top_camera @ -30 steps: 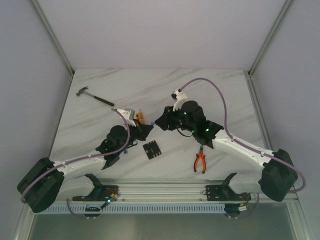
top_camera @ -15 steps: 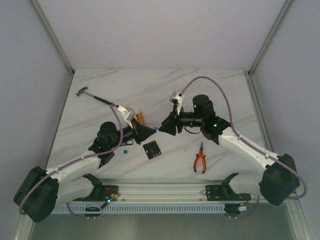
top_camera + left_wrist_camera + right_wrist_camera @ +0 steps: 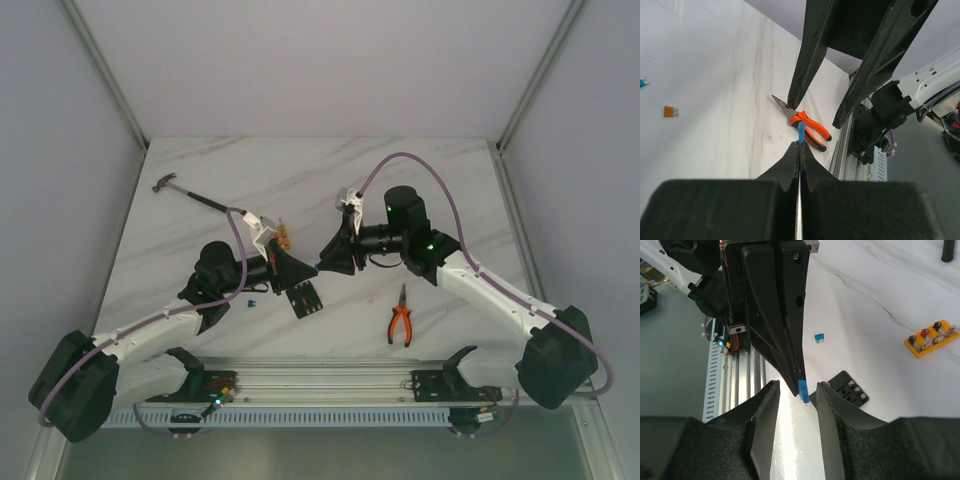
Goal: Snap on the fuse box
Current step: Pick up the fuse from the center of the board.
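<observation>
White marble-veined table (image 3: pixel 420 180), pale grey walls (image 3: pixel 320 60) closing it in on three sides, and a metal rail (image 3: pixel 330 385) running along the bottom of the overhead view. Both arms reach in and meet at mid-frame, tips almost nose to nose. The left gripper (image 3: pixel 800 146) has its jaws pressed together on a tiny blue fuse (image 3: pixel 800 133), which sticks out just past the fingertips. The right gripper (image 3: pixel 797 384) faces it with its jaws spread apart and nothing between the pads; the fuse hangs right at the gap. Now the fuse box (image 3: pixel 305 299): it sits on the marble just below the centre of the overhead view, directly under the left gripper's tip and partly hidden by it, with the orange-handled pliers (image 3: pixel 401 322) off to its right, well apart. It lies flat, slotted face up, turned askew so its edges run diagonally to the table's edge. It looks close to square, so no long axis stands out, and the run of the slot rows is too small to tell. In the right wrist view it shows at lower centre, just right of the held fuse. Above the meeting point sits an orange block (image 3: pixel 931 339), a hammer (image 3: pixel 175 188) lies at upper left, a loose blue fuse (image 3: pixel 819 338) rests left of the box, and an orange fuse (image 3: pixel 671 111) lies alone on the marble.
</observation>
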Motion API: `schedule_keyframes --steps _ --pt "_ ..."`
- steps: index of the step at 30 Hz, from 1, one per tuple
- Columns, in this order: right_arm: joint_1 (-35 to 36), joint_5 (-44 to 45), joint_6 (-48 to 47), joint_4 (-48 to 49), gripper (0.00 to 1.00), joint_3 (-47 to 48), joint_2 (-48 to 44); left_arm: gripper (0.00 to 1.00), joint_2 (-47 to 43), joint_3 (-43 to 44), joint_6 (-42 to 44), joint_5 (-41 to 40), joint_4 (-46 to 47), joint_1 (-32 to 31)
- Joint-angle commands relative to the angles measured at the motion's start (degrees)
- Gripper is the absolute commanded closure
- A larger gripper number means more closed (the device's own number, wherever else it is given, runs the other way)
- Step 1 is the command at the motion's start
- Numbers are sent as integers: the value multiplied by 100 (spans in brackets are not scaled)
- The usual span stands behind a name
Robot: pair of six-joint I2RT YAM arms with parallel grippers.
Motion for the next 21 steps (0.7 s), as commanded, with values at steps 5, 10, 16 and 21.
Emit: schedule_keyframes --steps 5,10,16,21 --pt "-26 -336 -117 -66 60 273 187 100 -74 180 -10 330 381 -53" --pt "-35 -469 -133 -70 62 275 184 100 -77 171 -33 323 404 -70" --pt "-31 -573 -172 -97 66 262 199 100 -71 154 -67 321 457 -73" --pt "-33 -617 -198 -117 68 258 213 100 -96 149 -106 361 511 -81"
